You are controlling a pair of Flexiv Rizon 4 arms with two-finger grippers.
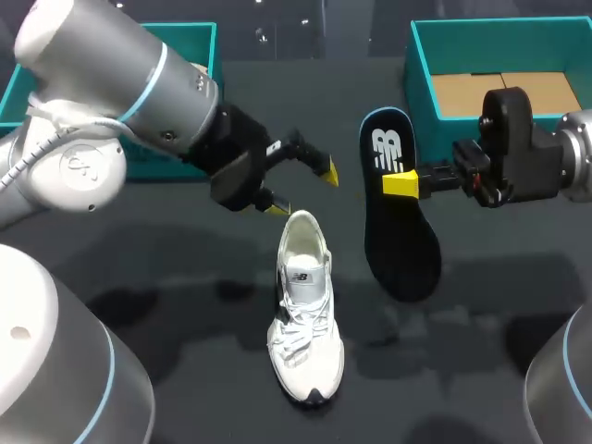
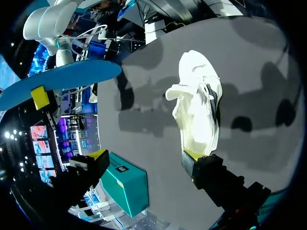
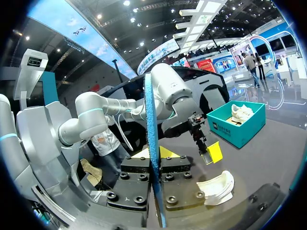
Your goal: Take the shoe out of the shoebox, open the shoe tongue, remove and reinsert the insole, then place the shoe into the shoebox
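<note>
The white shoe lies on the dark table with its heel toward the back. My left gripper hangs open just above and behind the heel, nothing between its fingers. Its own wrist view has the shoe right ahead of one fingertip. My right gripper is shut on the dark insole with a blue rim, held in the air to the right of the shoe. In the right wrist view the insole stands edge-on between the fingers, and the shoe is beside them.
A teal shoebox with a brown cardboard floor stands at the back right. A second teal box at the back left sits behind my left arm; the right wrist view shows a white shoe in this box.
</note>
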